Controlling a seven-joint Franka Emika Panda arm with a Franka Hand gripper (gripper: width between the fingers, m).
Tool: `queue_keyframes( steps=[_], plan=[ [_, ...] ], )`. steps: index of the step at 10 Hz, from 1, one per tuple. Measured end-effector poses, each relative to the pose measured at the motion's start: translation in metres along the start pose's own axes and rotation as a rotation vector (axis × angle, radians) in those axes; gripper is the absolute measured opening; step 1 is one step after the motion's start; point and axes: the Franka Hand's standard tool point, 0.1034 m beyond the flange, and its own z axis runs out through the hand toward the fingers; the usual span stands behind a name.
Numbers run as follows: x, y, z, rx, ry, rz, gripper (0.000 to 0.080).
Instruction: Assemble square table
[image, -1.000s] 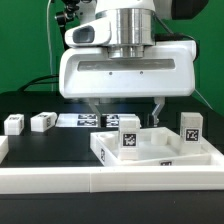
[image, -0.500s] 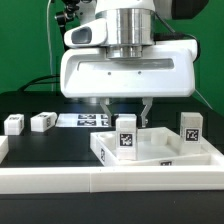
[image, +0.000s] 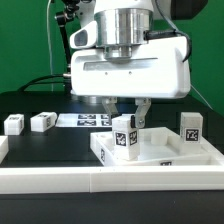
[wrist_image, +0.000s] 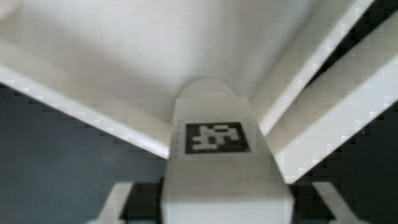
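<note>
My black counter (image: 50, 145) stretches from the exterior view's left across to its right. The marker board (image: 85, 120), a thin flat white sheet printed with black-and-white tags, lies flat on it toward the back, near the middle. A long white border wall (image: 110, 185) runs along the counter's near edge across the whole width, and behind everything I have a plain green backdrop (image: 25, 45) with a pale cable (image: 50, 30) hanging down in front of it.

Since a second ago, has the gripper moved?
Yes. The gripper has closed onto the leg between its jaws; the finger on the exterior view's left moved right, away from the marker board.
</note>
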Motion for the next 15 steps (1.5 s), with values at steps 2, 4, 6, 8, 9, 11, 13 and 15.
queue_keyframes(
  steps=[2, 4, 6, 8, 9, 11, 13, 15],
  plan=[
    [-0.001, -0.001, 0.0, 0.006, -0.002, 0.206, 0.029],
    [-0.001, 0.0, 0.0, 0.021, -0.01, 0.416, 0.029],
    [-0.002, -0.002, 0.0, 0.039, -0.014, 0.639, 0.029],
    [-0.008, -0.007, 0.0, 0.041, -0.027, 0.86, 0.029],
    [-0.011, -0.008, 0.001, 0.036, -0.03, 0.993, 0.029],
    [-0.011, -0.008, 0.001, 0.038, -0.029, 1.057, 0.029],
    [-0.01, -0.009, 0.001, 0.042, -0.034, 1.158, 0.029],
    [-0.01, -0.009, 0.001, 0.043, -0.033, 1.117, 0.0378]
  ],
)
